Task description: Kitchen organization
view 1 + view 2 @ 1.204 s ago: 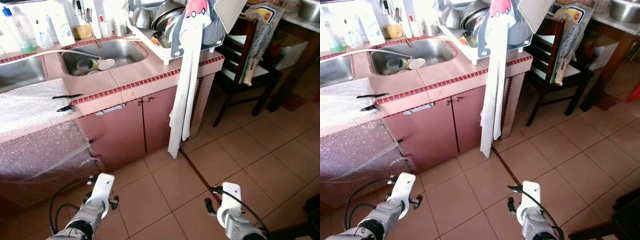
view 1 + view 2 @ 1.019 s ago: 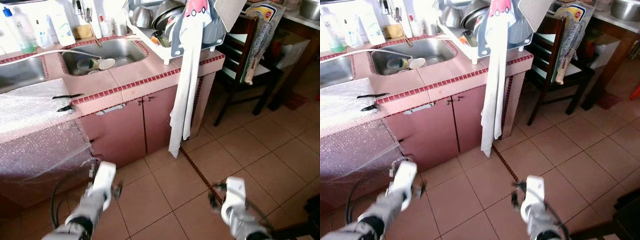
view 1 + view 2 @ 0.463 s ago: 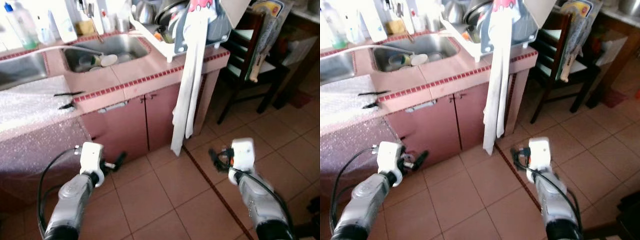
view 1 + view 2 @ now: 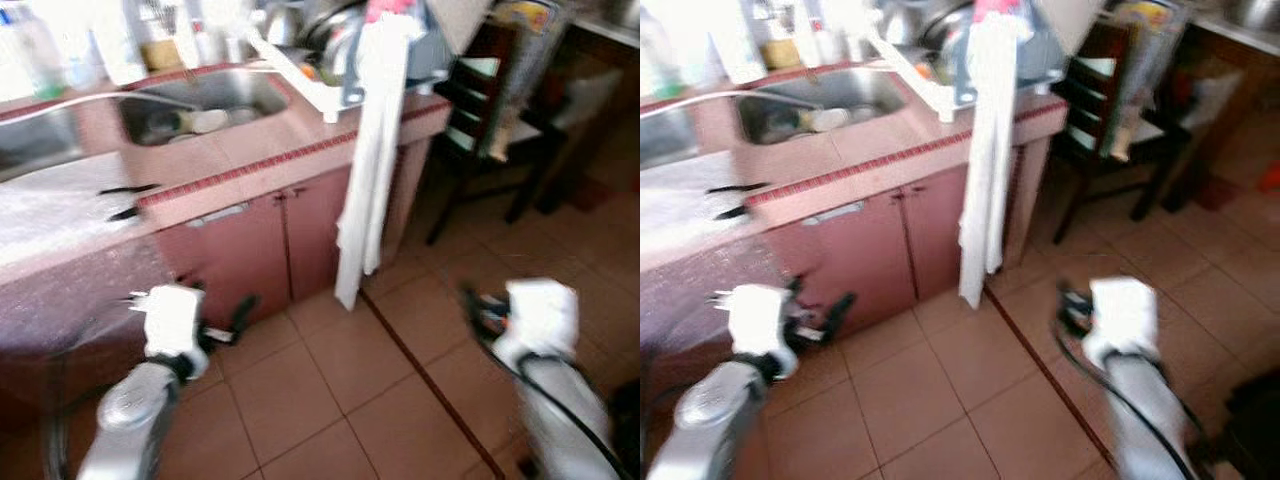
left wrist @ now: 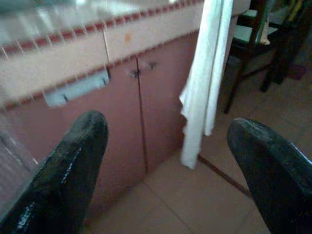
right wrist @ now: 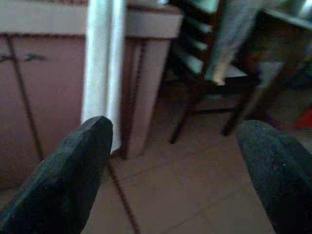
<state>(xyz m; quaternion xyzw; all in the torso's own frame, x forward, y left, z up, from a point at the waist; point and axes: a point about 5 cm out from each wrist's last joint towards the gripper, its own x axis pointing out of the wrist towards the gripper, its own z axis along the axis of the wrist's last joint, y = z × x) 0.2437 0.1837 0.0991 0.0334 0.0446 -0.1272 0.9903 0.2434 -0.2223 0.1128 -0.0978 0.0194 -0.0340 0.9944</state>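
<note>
Item: white towel [image 4: 372, 160], hung from the right end of the pink surface [image 4: 250, 165], long axis vertical, hem near the floor.

Left pincer [image 5: 170, 161]: fingers spread, empty, low before the cabinet doors [image 4: 270, 255]; towel ahead and to its right.

Right pincer [image 6: 180, 165]: fingers spread, empty; towel ahead to its left.

Judgement: neither arm is clearly nearer. Sink [image 4: 200, 100] holds dishes, well apart from both.

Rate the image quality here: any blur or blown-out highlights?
Both eye views are motion-blurred, the right gripper worst; the bottles behind the sink are washed out by glare. Left wrist view is softly blurred but shows the cabinet doors and hanging white cloth. Right wrist view is dim and soft.
</note>
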